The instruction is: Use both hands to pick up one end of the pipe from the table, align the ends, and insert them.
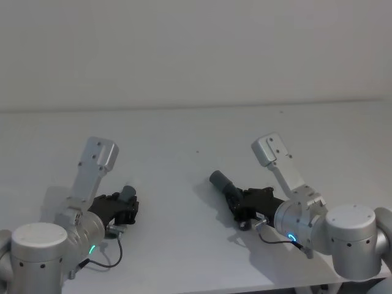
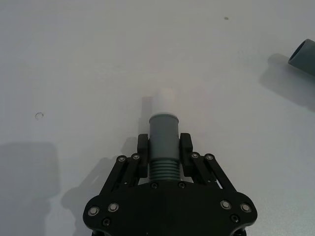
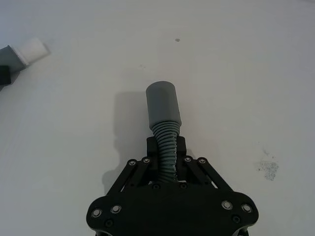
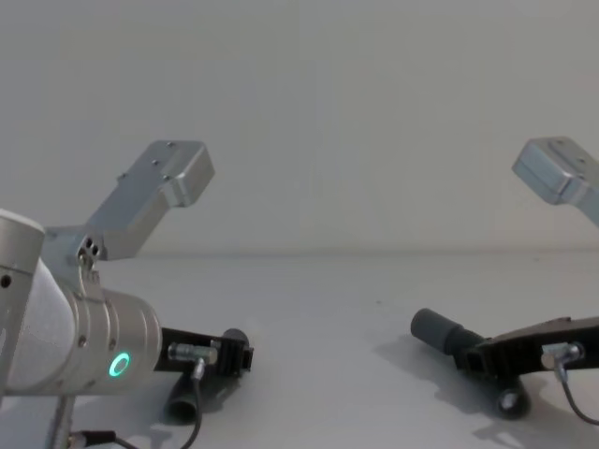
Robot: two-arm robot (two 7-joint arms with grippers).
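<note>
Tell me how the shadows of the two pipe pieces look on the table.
Left wrist view: the white-tipped piece in the left tool throws a faint, soft shadow beside its tip. Right wrist view: the socket piece in the right tool casts a darker, soft-edged patch on the table.

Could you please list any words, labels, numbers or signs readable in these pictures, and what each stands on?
None. No text is readable on the left gripper, the right gripper, the white-tipped pipe piece, the socket pipe piece or the table. The arms' glowing rings carry no characters.
</note>
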